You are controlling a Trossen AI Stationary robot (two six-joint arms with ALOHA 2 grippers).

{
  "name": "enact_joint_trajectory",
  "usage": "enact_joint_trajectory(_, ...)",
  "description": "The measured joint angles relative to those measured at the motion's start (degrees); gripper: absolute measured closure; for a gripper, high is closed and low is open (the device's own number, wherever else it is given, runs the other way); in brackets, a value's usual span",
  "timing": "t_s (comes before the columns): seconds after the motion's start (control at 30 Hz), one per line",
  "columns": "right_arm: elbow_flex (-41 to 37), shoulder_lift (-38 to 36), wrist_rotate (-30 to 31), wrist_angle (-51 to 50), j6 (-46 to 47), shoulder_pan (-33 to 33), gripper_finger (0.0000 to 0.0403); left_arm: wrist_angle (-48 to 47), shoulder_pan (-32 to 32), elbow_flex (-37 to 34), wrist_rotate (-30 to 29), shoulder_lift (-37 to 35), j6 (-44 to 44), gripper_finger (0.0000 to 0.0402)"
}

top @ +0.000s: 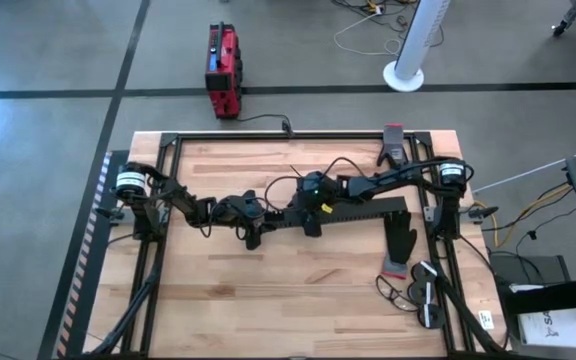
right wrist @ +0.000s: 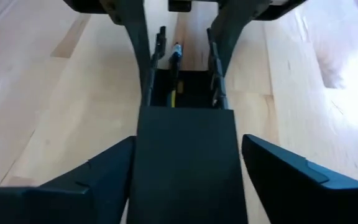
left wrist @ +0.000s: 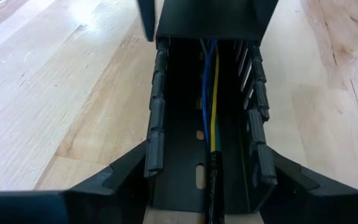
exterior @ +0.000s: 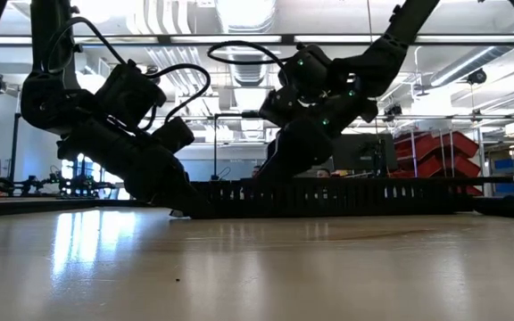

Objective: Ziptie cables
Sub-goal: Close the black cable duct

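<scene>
- left gripper sits at about 9 o'clock from the table's middle, low at the left end of the long black slotted channel. in its wrist view the fingers stand spread, one on each outer side of the channel; whether they press its walls, i cannot tell.
- cables lie inside the channel along its floor: blue, yellow and greenish strands running down the trough into a dark sleeved end.
- right gripper is at the table's middle, over the channel. its fingers are spread wide to either side of the channel's lidded part, apart from it.
- a black glove with a grey and red cuff lies at about 3 o'clock.
- a pair of black-framed glasses lies at about 4 o'clock.
</scene>
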Motion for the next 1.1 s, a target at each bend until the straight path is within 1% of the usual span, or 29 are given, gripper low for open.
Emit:
enact_joint_trajectory(0.13,0.0,0.0,-0.23,0.04,0.16,0.05,0.0172,0.01,0.0,0.0,-0.04,0.0,0.04,0.0184)
enact_joint_trajectory(0.2,0.07,-0.04,-1.09,-0.81,-0.62,0.01,0.0183,0.02,0.0,0.0,-0.05,0.0,-0.27,0.0183)
enact_joint_trajectory(0.37,0.39,-0.34,-1.85,-4.16,-2.01,-0.25,0.0183,0.1,-0.02,0.09,-0.26,0.02,-1.4,0.0194)
enact_joint_trajectory(0.53,0.2,-0.37,-2.27,-3.82,-2.42,-0.1,0.0164,0.45,-0.02,0.07,-0.99,0.04,-1.3,0.0191)
enact_joint_trajectory(0.73,0.03,1.3,-2.78,0.91,1.53,0.23,0.0181,1.21,-0.09,0.72,-1.12,0.07,-0.36,0.0191)
enact_joint_trajectory(0.8,0.56,2.01,-3.18,0.93,2.43,0.23,0.018,1.11,-0.13,0.85,-1.25,0.07,-0.15,0.019)
enact_joint_trajectory(0.97,0.88,2.79,-3.27,2.37,4.5,0.25,0.0162,1.67,-0.13,0.68,-1.36,0.07,0.26,0.019)
enact_joint_trajectory(1.1,0.96,2.93,-2.96,2.54,7.54,-0.34,0.0174,2.49,-0.13,0.9,-1.48,0.17,0.51,0.0188)
